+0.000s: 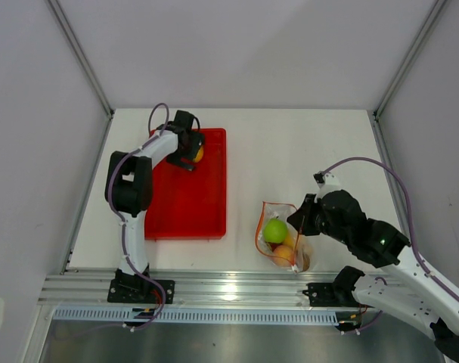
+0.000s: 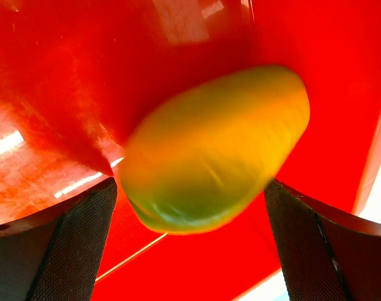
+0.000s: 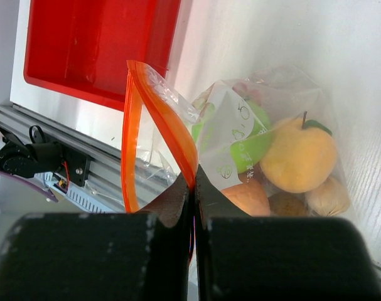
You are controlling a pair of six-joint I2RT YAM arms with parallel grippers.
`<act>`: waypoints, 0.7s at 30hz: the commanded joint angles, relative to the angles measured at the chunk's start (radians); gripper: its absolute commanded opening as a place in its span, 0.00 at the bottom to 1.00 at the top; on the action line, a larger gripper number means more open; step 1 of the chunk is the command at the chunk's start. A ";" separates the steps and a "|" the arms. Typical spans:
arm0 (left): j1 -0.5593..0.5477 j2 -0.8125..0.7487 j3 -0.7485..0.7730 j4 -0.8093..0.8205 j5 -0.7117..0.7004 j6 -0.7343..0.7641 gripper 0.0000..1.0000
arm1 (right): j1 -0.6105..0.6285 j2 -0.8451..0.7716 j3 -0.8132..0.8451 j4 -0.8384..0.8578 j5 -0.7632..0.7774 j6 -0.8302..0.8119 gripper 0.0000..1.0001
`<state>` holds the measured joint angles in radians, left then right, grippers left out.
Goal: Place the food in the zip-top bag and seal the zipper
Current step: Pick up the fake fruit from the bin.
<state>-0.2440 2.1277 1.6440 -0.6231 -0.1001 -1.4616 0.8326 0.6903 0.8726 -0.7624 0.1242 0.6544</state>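
My left gripper [image 1: 192,154] is at the far end of the red tray [image 1: 187,212], its two pads open on either side of the yellow-green mango [image 2: 215,150], which looks blurred. The mango [image 1: 199,154] is the only fruit in the tray. My right gripper [image 3: 194,183] is shut on the orange-red zipper strip [image 3: 171,125] of the clear zip-top bag [image 3: 231,106], holding its mouth open. The bag [image 1: 283,243] lies right of the tray and holds a green apple [image 1: 274,230], a yellow-orange fruit [image 3: 298,157], an orange one [image 3: 248,195] and a pale brown one [image 3: 328,195].
The tray's near corner [image 3: 96,44] lies to the left of the bag. The aluminium rail [image 1: 237,289] with both arm bases runs along the table's near edge. White walls with metal posts [image 1: 375,113] enclose the table.
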 commanded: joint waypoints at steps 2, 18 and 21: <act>0.017 0.014 0.030 0.017 0.004 0.049 0.99 | -0.006 0.000 -0.012 0.032 0.009 0.004 0.00; 0.038 0.009 0.011 0.034 -0.020 0.040 1.00 | -0.009 0.006 -0.030 0.040 0.005 0.004 0.00; 0.040 0.014 0.020 0.045 -0.023 0.055 0.99 | -0.012 0.011 -0.030 0.048 0.000 0.004 0.00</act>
<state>-0.2188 2.1326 1.6440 -0.6060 -0.1028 -1.4330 0.8276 0.7002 0.8452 -0.7357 0.1234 0.6544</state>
